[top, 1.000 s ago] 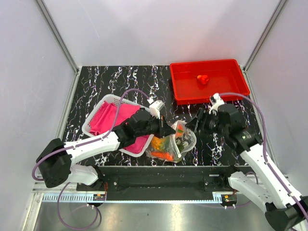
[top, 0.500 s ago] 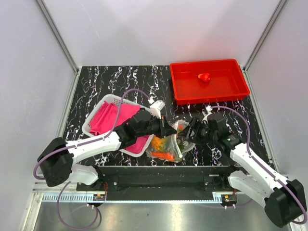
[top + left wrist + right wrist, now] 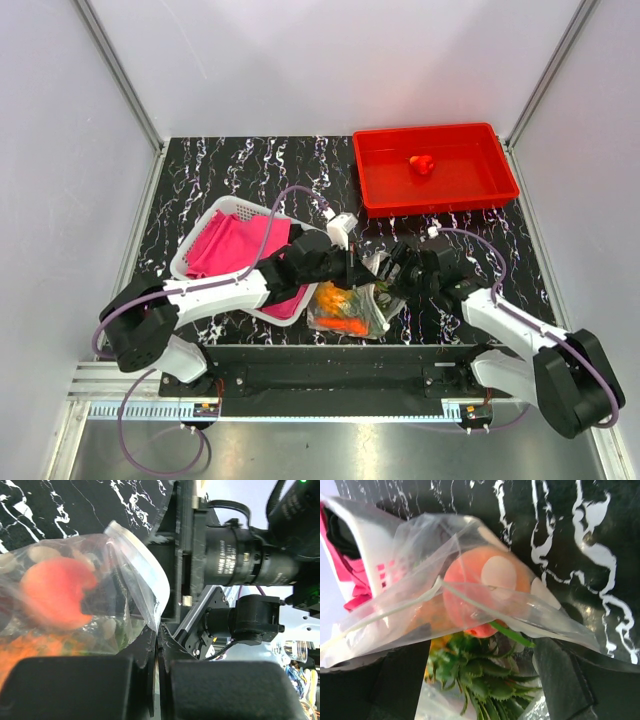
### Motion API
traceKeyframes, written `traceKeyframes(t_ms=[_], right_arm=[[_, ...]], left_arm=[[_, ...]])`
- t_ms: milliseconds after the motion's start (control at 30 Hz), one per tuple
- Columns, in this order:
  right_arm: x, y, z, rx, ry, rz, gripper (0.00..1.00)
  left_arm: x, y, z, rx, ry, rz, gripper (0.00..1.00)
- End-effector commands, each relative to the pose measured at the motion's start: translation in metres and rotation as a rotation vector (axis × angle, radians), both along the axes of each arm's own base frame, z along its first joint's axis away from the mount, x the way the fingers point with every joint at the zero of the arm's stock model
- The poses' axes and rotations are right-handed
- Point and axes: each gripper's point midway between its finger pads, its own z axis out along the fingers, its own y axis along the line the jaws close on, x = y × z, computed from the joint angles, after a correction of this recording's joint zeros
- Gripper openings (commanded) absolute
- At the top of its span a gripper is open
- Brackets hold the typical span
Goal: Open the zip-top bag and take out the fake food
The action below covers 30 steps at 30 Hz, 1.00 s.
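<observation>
**Bag pinched at the lip, most toys not yet out**

The left gripper (image 3: pixel 157 655) has its black fingers pressed together on the lip of the clear, floppy plastic zip-top bag (image 3: pixel 135 570). The bag's white zip strip runs down into the pinch. The right gripper (image 3: pixel 480 680) is spread wide, with one finger on each side of the bag's mouth, and it grips nothing. Bag film and a green toy pineapple crown (image 3: pixel 470 665) lie between its fingers. Just beyond them, a peach-orange round toy fruit (image 3: pixel 485 590) presses against the film from inside.

From above, both grippers meet over the far end of the bag. The bag lies on the black marbled table (image 3: pixel 250 165) close to its near edge. The white mesh basket (image 3: pixel 228 210) with the pink cloth (image 3: pixel 225 245) sits just beside it, on the left arm's side.

The mouth looks parted, since the zip strip crosses the right wrist view as a loose single line, so the opening step seems largely done. A small red toy piece (image 3: pixel 422 164) lies well apart in the red plastic tray (image 3: pixel 475 175) at the far right, outside the bag. The round fruit, the pineapple and some orange pieces are inside the bag, so most of the removal is left. The right gripper seems placed to reach in for one of them.
</observation>
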Motion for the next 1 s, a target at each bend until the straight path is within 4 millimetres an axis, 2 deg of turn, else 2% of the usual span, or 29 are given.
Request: traceKeyframes(t_ms=[0,33,67,133,200,233,367,467,567,600,633,700,733,800,867,900,967], right_arm=[[0.025,0.008,0.015,0.031,-0.111,-0.026,0.90],[0.026,0.009,0.007,0.019,-0.095,-0.021,0.92],[0.030,0.012,0.011,0.034,-0.124,-0.014,0.93],[0.030,0.015,0.000,0.036,-0.104,-0.003,0.93],[0.035,0.019,-0.003,0.045,-0.103,-0.001,0.94],[0.035,0.020,-0.012,0.034,-0.077,0.007,0.94],[0.039,0.027,-0.016,0.052,-0.078,0.034,0.96],[0.040,0.028,-0.015,0.053,-0.085,0.037,0.91],[0.038,0.024,-0.009,0.040,-0.106,0.038,0.70],[0.040,0.022,-0.002,0.033,-0.131,0.027,0.61],[0.035,0.018,-0.006,0.011,-0.110,0.026,0.56],[0.033,0.015,-0.001,-0.012,-0.131,0.038,0.50],[0.028,0.011,0.002,-0.034,-0.135,0.056,0.41],[0.023,0.008,0.014,-0.042,-0.163,0.067,0.34],[0.010,0.002,0.012,-0.061,-0.148,0.080,0.25],[0.006,-0.001,0.019,-0.056,-0.165,0.080,0.23],[-0.007,-0.005,0.018,-0.059,-0.139,0.092,0.19]], left_arm=[[-0.003,-0.027,0.044,-0.132,-0.065,-0.048,0.00],[-0.004,-0.027,0.042,-0.129,-0.062,-0.050,0.00],[-0.004,-0.028,0.041,-0.132,-0.061,-0.049,0.00],[-0.005,-0.029,0.039,-0.132,-0.053,-0.051,0.00],[-0.007,-0.032,0.037,-0.132,-0.051,-0.062,0.00],[-0.007,-0.032,0.036,-0.130,-0.050,-0.062,0.00],[-0.009,-0.032,0.032,-0.123,-0.044,-0.064,0.00],[-0.009,-0.029,0.030,-0.118,-0.044,-0.057,0.00],[-0.008,-0.025,0.031,-0.111,-0.053,-0.040,0.00],[-0.007,-0.023,0.030,-0.105,-0.057,-0.029,0.00],[-0.007,-0.021,0.031,-0.103,-0.059,-0.025,0.00],[-0.004,-0.019,0.032,-0.099,-0.068,-0.006,0.00],[-0.003,-0.016,0.032,-0.091,-0.069,0.000,0.00],[0.001,-0.012,0.033,-0.079,-0.082,0.028,0.00],[0.002,-0.007,0.034,-0.075,-0.092,0.048,0.00],[0.004,-0.005,0.034,-0.071,-0.095,0.062,0.00],[0.009,0.002,0.033,-0.068,-0.099,0.086,0.00]])
